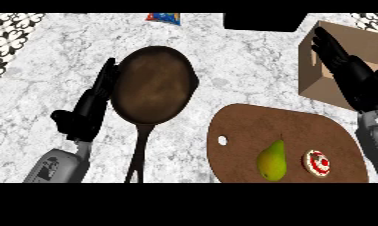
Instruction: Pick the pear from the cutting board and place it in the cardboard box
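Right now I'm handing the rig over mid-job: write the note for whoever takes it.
Left robot hand: open, beside the skillet, holding nothing.
Right robot hand: open, raised in front of the cardboard box, holding nothing.
Pear: on the cutting board, next to a small red-and-white round item.
Done: nothing; pear not yet grasped.
Left: bring a hand to the pear, pick it up, place it in the box.

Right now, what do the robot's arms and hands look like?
Both hands are black, with long jointed fingers and a thumb. The left hand sits on a chunky light grey forearm that carries a small dark printed marking. The right hand joins a grey forearm at the picture's right edge. No cables or sleeves show.
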Controlling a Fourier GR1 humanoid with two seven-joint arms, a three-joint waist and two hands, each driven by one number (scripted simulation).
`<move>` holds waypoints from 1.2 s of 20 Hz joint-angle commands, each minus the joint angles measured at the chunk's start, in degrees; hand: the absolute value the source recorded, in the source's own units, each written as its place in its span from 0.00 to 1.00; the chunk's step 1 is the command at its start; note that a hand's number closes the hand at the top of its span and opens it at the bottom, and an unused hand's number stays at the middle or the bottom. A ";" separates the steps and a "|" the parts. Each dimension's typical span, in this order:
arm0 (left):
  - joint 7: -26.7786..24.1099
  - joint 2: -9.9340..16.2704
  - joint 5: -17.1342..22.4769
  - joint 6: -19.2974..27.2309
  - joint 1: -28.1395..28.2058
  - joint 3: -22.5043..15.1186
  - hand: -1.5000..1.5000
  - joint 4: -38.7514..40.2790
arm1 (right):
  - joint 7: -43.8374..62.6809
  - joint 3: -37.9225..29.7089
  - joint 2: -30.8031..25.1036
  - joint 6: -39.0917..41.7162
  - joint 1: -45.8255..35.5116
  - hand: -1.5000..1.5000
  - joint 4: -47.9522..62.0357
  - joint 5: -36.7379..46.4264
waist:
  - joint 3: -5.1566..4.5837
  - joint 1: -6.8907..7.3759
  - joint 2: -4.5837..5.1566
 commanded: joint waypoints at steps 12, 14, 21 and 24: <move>-1.24 12.70 -5.32 -6.78 1.07 1.04 0.50 -5.17 | 9.20 -15.80 -3.48 -21.80 33.49 0.00 -26.50 7.36 | 0.16 -8.50 -0.38; -1.67 12.65 -5.53 -7.44 0.23 1.55 0.50 -4.79 | 8.83 -16.49 -4.78 -20.49 38.98 0.00 -33.35 9.17 | 0.17 -7.08 0.07; 2.09 14.29 -3.55 -11.74 -3.67 4.03 0.50 -6.25 | 14.09 -11.36 -7.70 -15.24 48.89 0.00 -45.11 18.30 | 0.22 -4.52 0.65; -0.85 11.61 -5.58 -11.21 -2.81 1.49 0.50 -4.07 | 23.67 -9.62 -14.88 -8.78 47.46 0.00 -46.50 18.88 | 0.11 -3.79 1.02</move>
